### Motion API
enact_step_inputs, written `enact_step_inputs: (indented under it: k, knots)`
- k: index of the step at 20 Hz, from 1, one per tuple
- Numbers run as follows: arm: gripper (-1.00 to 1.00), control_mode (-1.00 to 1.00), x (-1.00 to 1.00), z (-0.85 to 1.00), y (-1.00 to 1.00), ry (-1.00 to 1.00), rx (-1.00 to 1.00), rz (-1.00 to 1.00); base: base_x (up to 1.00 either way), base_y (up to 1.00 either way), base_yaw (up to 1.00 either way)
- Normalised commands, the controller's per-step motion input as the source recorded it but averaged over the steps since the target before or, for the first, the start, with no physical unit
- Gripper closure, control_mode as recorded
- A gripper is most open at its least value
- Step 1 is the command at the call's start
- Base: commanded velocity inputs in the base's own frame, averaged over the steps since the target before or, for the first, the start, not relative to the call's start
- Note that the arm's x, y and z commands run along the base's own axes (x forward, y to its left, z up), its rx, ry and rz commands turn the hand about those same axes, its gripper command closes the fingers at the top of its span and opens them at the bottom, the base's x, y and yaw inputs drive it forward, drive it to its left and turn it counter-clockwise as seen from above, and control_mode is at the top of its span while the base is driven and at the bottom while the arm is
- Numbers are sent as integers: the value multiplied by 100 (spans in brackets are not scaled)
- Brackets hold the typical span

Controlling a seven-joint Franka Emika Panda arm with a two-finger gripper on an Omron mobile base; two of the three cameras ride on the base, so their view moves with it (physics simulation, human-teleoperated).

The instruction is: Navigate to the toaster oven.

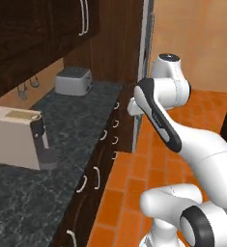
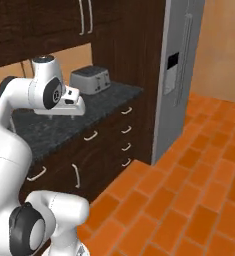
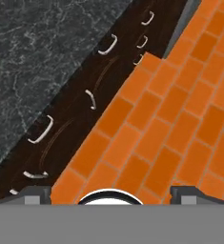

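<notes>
Although the task names a toaster oven, none of the views contains one, so its position, facing and long axis cannot be read here. The dark stone surface [image 1: 81,120] carries a silver slot toaster [image 1: 73,80] at upper left of the left base view and a beige coffee machine [image 1: 18,137] at mid left — neither is the target. As a judgement, such an appliance is rigid and heavy with a breakable glass door; navigation requires no hold. The end effector [image 3: 111,195] is empty, tips well apart, above the orange brick floor [image 3: 180,109].
</notes>
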Motion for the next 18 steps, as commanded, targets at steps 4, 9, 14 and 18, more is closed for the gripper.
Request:
enact_step_inputs:
  k: [4, 9, 14, 18]
  knots:
    - [-100, 100, 0, 0, 0, 0, 0, 0, 47, 0, -75]
    - [-100, 100, 0, 0, 0, 0, 0, 0, 60, 0, -70]
    - [-100, 100, 0, 0, 0, 0, 0, 0, 68, 0, -68]
    - [-100, 100, 0, 0, 0, 0, 0, 0, 74, 0, -67]
